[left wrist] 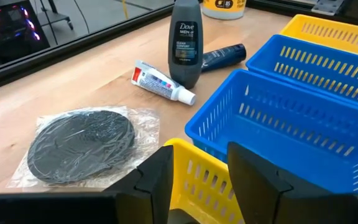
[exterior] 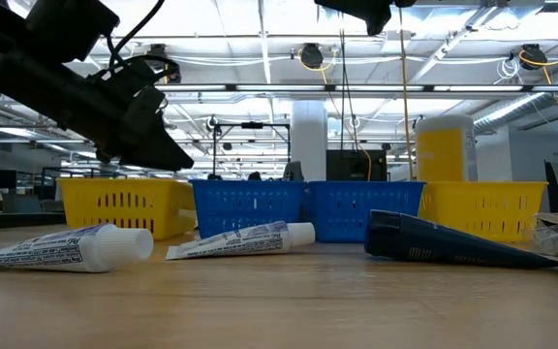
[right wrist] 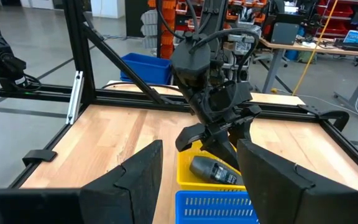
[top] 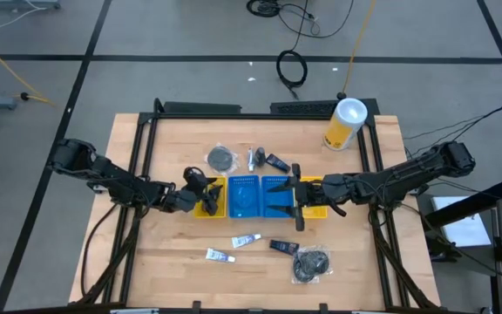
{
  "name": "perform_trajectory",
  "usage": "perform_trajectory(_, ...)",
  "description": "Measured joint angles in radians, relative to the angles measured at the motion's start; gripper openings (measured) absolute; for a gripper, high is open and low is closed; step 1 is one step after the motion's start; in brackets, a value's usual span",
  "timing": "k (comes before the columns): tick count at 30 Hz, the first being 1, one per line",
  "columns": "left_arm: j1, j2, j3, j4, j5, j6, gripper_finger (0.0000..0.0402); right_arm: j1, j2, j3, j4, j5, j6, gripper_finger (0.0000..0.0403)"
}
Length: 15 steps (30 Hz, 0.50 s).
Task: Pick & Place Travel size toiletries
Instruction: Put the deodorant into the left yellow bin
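Wooden table top (top: 172, 253) carries a row of four bins, yellow, blue, blue, yellow, and most of the travel size toiletries lie outside them. One dark bottle (right wrist: 211, 169) already rests in the yellow bin (right wrist: 194, 173) on the left arm's side, directly under the left gripper (right wrist: 219, 137), whose fingers have just closed, most likely on it; I judge this item is now gripped, so one piece is in a bin but not let go. What is left seems to be much more: behind the bins an upright dark bottle (left wrist: 186, 43), a lying navy bottle (left wrist: 224, 56), a white tube (left wrist: 163, 83) and a flat round wrapped bundle (left wrist: 82, 142); in front of them two white tubes (top: 246, 240) (top: 219, 255), a navy packet (top: 283, 247) and a second wrapped bundle (top: 311, 264). The right gripper (top: 299, 194) waits over the blue bin (top: 274, 196) beside the far yellow bin (top: 314, 196), fingers wide and empty. The large yellow canister (top: 345, 123) stands at the back corner. Whether the blue bins or the right yellow bin hold anything is hard to make out, because the arm covers part of them from above, and the low view shows only their walls
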State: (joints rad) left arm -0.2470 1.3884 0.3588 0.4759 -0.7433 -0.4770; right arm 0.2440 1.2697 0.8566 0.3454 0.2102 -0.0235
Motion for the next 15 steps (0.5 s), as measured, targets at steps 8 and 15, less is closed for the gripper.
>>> perform_trajectory(8,0.0,0.0,0.0,0.083,0.002,0.05,0.0147,-0.035,0.077,0.0,0.01,0.136,0.027,0.0199)
perform_trajectory(15,0.0,0.0,0.0,0.124,0.018,0.082,0.0147,-0.154,0.192,0.0,0.054,0.154,0.124,0.0199)
